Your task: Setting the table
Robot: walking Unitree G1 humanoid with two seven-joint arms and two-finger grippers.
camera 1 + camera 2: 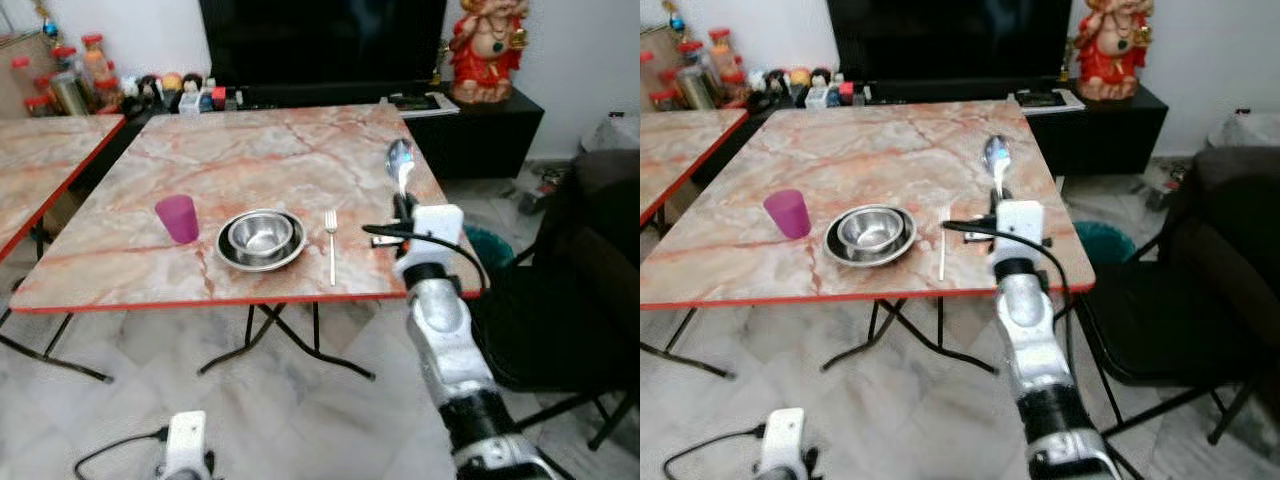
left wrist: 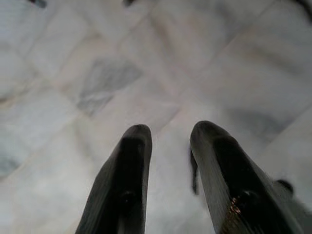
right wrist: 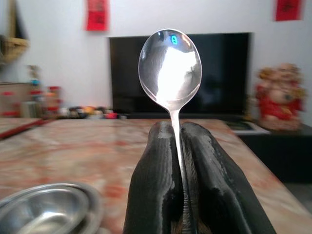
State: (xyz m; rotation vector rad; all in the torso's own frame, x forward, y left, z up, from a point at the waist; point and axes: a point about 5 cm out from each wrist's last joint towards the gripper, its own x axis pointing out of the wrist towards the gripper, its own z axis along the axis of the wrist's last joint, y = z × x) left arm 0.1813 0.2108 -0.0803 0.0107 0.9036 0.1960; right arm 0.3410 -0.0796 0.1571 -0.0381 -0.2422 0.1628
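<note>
Cup left of bowl, fork right, on table

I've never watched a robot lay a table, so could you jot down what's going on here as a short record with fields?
Table: marble-patterned top with red edge
Already set: purple cup, steel bowl standing in a steel plate, fork lying beside the plate on the robot's right
Right gripper: shut on the spoon, held upright with its bowl up, over the table's right part
Left gripper: hangs idle, open, above the tiled floor
Not yet done: spoon not laid down
</note>
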